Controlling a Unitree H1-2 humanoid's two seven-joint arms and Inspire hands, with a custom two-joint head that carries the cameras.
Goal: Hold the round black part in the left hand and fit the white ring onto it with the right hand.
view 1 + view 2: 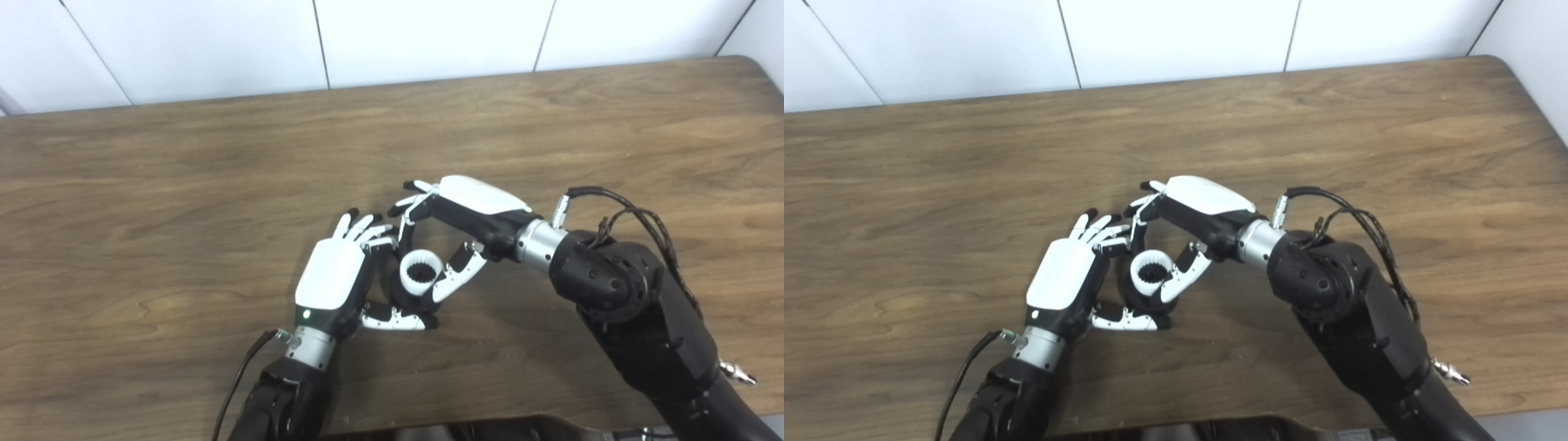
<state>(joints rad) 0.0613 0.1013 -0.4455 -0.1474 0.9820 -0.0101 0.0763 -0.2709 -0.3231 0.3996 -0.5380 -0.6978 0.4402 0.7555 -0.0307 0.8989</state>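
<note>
At the centre of the frame, a little below the middle, two robot hands meet over a brown wooden table (pixel 184 184) whose far edge runs along a white panelled wall (pixel 429 37) at the top.

The left hand (pixel 334 275), entering from the bottom left of centre, is cupped around the round black part (pixel 404 299), its white back turned toward the camera, its fingers (pixel 361 226) reaching up and curling to the right, its thumb (pixel 392 320) lying along the lower side of the part. The part itself is mostly hidden (only a dark rim shows beneath the ring and between the fingers).

The white ring (pixel 421 271) sits on top of that black part, its toothed dark inner opening facing upward. The right hand (pixel 471 211), coming in from the lower right on a bulky black arm (pixel 637 318), arches over the ring from the upper right: its thumb (pixel 456 272) presses against the ring's right side, while its fingers (pixel 410 205) curve down toward the ring's upper left, next to the left hand's fingertips. Whether those fingers actually touch the ring cannot be told from either view.

A black cable (pixel 637 220) loops over the right wrist; another trails from the left wrist toward the bottom edge.
</note>
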